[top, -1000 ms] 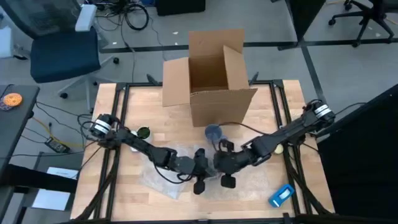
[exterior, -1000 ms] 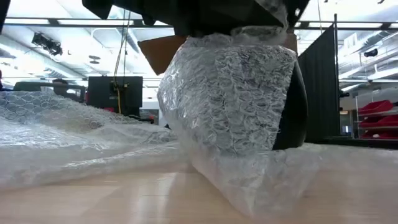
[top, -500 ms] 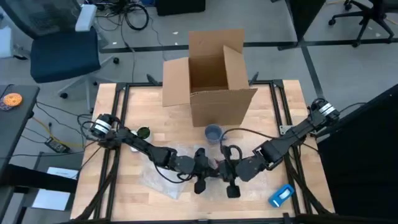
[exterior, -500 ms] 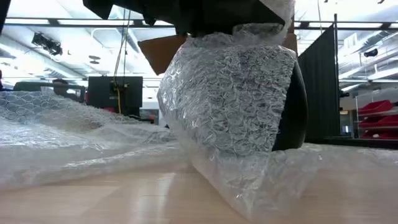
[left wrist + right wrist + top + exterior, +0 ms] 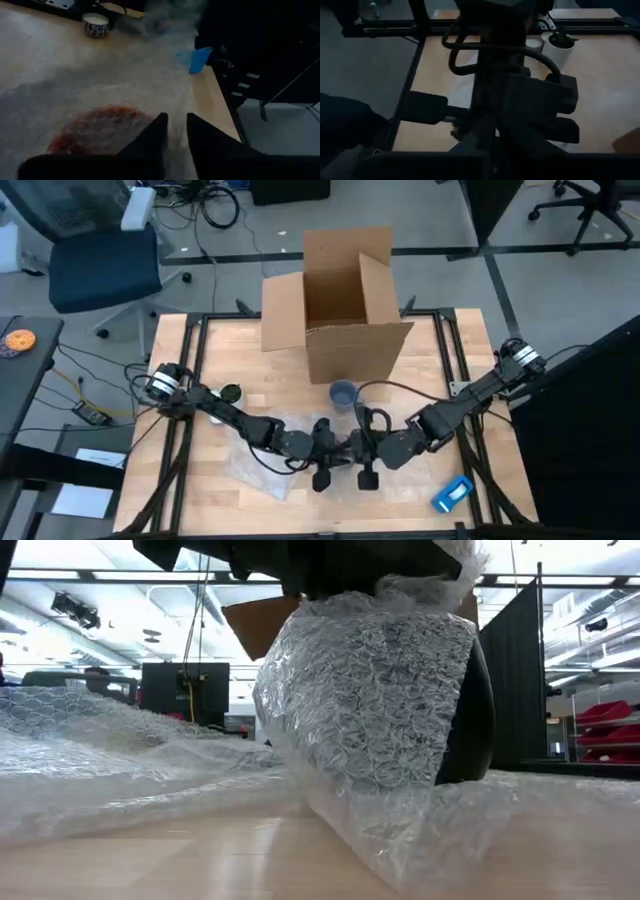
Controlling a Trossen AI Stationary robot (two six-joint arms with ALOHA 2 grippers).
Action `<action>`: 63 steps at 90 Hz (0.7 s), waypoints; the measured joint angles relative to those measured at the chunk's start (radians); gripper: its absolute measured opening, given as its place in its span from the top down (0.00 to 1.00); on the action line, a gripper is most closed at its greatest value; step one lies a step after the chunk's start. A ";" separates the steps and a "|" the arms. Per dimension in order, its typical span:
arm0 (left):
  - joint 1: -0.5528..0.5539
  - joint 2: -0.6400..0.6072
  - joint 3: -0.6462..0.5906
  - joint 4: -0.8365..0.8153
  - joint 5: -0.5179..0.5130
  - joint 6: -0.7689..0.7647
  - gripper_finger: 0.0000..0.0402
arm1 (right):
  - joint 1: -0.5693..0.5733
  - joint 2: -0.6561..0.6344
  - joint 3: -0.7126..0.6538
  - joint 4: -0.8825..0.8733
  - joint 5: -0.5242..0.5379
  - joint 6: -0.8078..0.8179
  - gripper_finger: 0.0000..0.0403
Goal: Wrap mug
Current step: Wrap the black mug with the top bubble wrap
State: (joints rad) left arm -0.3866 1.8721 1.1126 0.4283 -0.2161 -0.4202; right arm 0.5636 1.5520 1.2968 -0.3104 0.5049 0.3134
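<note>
Near the front edge of the table (image 5: 200,510): mug (image 5: 470,710) held up off the wood, swathed in bubble wrap (image 5: 365,690). Above it, left gripper (image 5: 335,453) pinched tight on the wrap, right gripper (image 5: 352,452) meeting it, fingers impossible to judge. Farther back, blue cup (image 5: 343,393), then box (image 5: 340,300) at the far edge.

One cardboard box (image 5: 340,310), one bubble-wrap sheet (image 5: 120,775), one wrapped mug (image 5: 375,690), one blue cup (image 5: 343,393), one blue packet (image 5: 453,493), two arms, two tools.
</note>
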 joint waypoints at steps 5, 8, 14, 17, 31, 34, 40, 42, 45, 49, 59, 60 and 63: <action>-0.002 0.000 0.000 0.004 0.000 0.000 0.74 | 0.000 0.000 -0.001 -0.003 0.000 0.003 1.00; -0.003 0.000 0.000 0.007 0.000 0.000 0.72 | -0.001 0.000 -0.002 -0.004 0.000 0.006 1.00; -0.007 0.000 0.000 0.016 0.000 0.007 0.69 | -0.005 0.000 -0.015 0.005 0.000 0.019 1.00; -0.010 0.000 0.000 0.023 0.001 0.021 0.67 | -0.009 0.000 -0.025 0.004 0.000 0.027 1.00; -0.034 0.000 0.000 0.038 0.003 0.048 0.66 | -0.037 0.001 -0.082 -0.001 0.000 0.079 1.00; -0.038 0.000 0.000 0.038 0.003 0.050 0.66 | -0.043 0.001 -0.093 -0.002 0.000 0.090 1.00; -0.047 0.000 0.000 0.036 0.003 0.050 0.65 | -0.054 0.002 -0.102 -0.004 0.000 0.104 1.00; -0.048 0.000 0.000 0.034 0.004 0.050 0.65 | -0.058 0.002 -0.102 -0.004 0.000 0.107 1.00; -0.052 0.000 0.000 0.031 0.004 0.050 0.66 | -0.063 0.002 -0.102 -0.005 0.000 0.114 1.00; -0.054 0.000 0.000 0.023 0.004 0.054 0.66 | -0.070 0.002 -0.102 -0.017 0.001 0.127 1.00; -0.059 0.000 0.000 0.011 0.005 0.055 0.66 | -0.081 0.002 -0.103 -0.070 0.026 0.173 1.00; -0.059 0.000 0.000 0.011 0.005 0.055 0.66 | -0.081 0.002 -0.103 -0.076 0.029 0.179 1.00; -0.061 0.000 0.000 0.010 0.005 0.055 0.66 | -0.082 0.002 -0.103 -0.096 0.038 0.199 1.00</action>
State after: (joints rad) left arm -0.4477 1.8717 1.1122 0.4385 -0.2108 -0.3653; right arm 0.4820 1.5539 1.1938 -0.4068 0.5430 0.5129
